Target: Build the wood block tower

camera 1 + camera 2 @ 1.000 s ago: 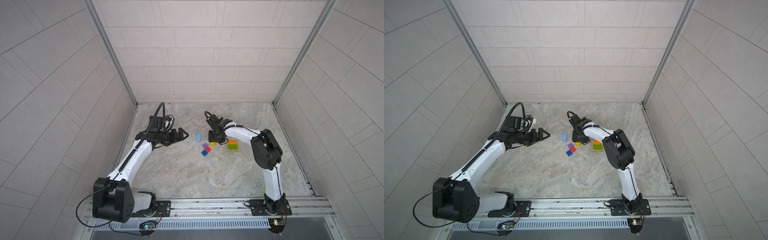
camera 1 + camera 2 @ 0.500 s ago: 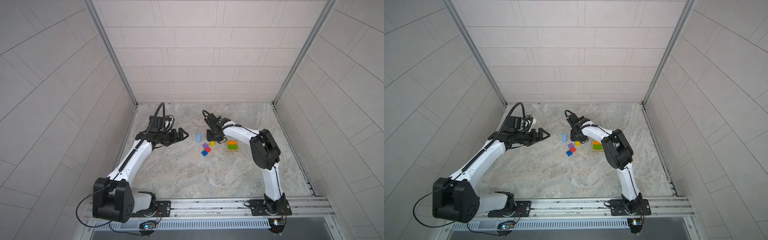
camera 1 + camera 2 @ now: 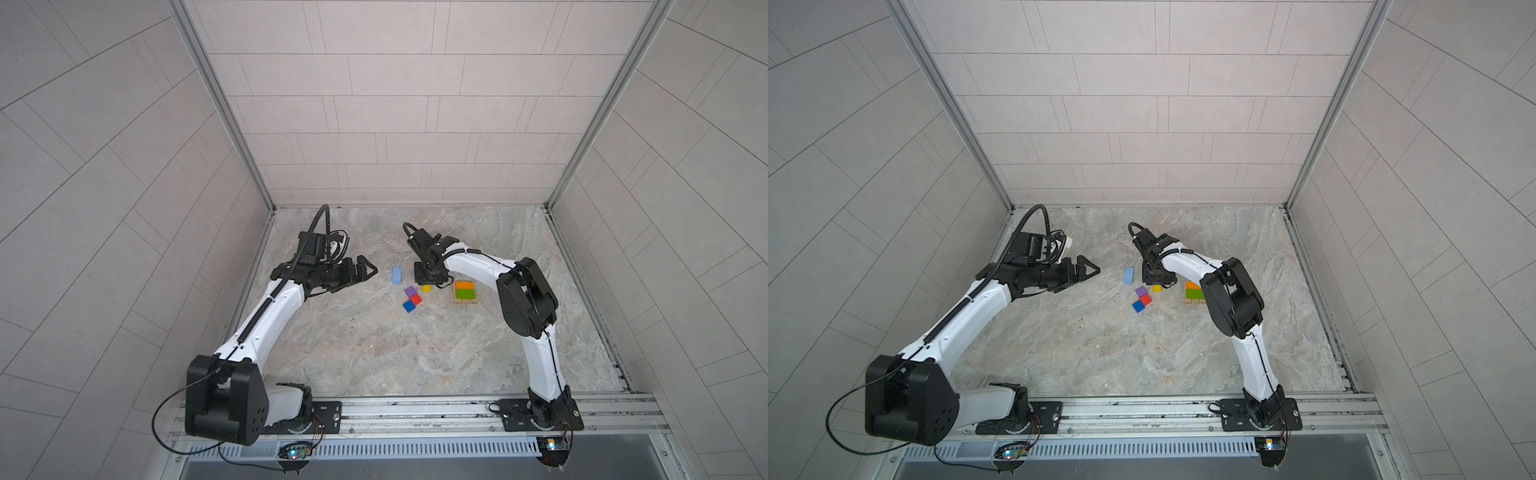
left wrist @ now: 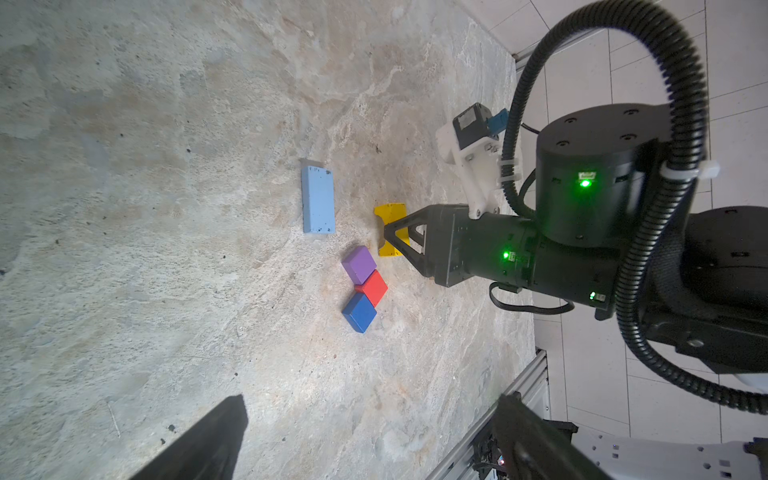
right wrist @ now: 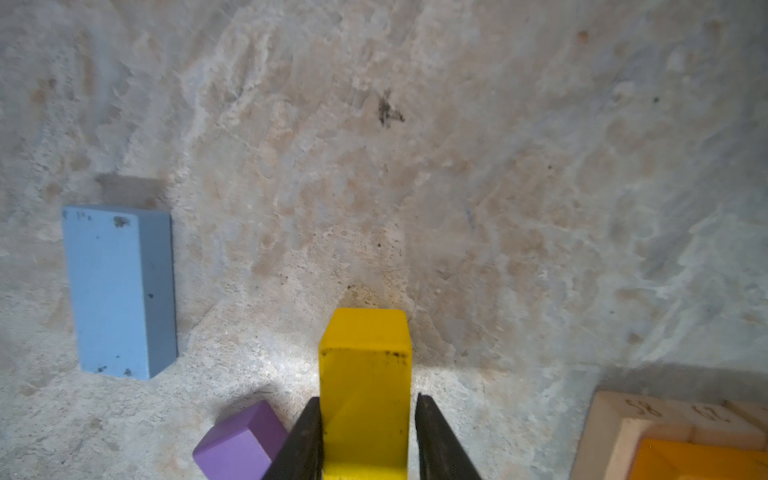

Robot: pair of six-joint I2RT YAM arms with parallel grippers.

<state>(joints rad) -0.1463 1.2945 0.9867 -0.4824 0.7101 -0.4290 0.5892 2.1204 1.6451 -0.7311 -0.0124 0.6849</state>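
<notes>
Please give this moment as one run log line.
left end effector: open | right end effector: astride yellow block, grip unclear | tower: partly built

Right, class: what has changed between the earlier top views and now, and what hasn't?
The right end effector edged slightly leftward in both top views and narrowed its jaws onto the yellow block, which has not moved. The left end effector stays open and still; the light-blue block, the three cubes and the started tower are unchanged.

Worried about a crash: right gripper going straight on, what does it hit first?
Likely the table: the right gripper points down, fingers either side of the yellow block, tips near the surface.
</notes>
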